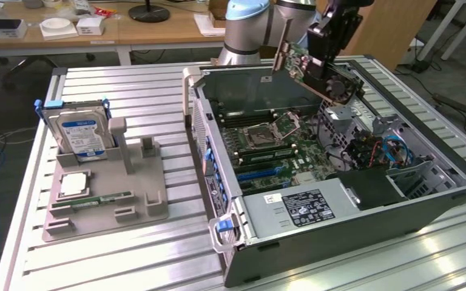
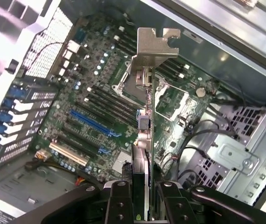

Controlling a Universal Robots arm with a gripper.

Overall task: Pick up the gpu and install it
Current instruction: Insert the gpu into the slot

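Mid-carry: pickup done, installation not yet begun. Clamps the gpu (image 1: 318, 66) in the gripper (image 1: 330, 42), jaws drawn in narrow against both faces of the card. Holds it tilted in the air above the open computer case (image 1: 427, 200), well clear of the motherboard (image 1: 273, 151), metal bracket at the end farthest from the claw. Touches no slot. Calls, by the look of things, for squaring the card's connector edge to a free expansion slot, likely the blue slot (image 2: 93, 122), bracket lined up with the case's rear openings, before any straight, even press.
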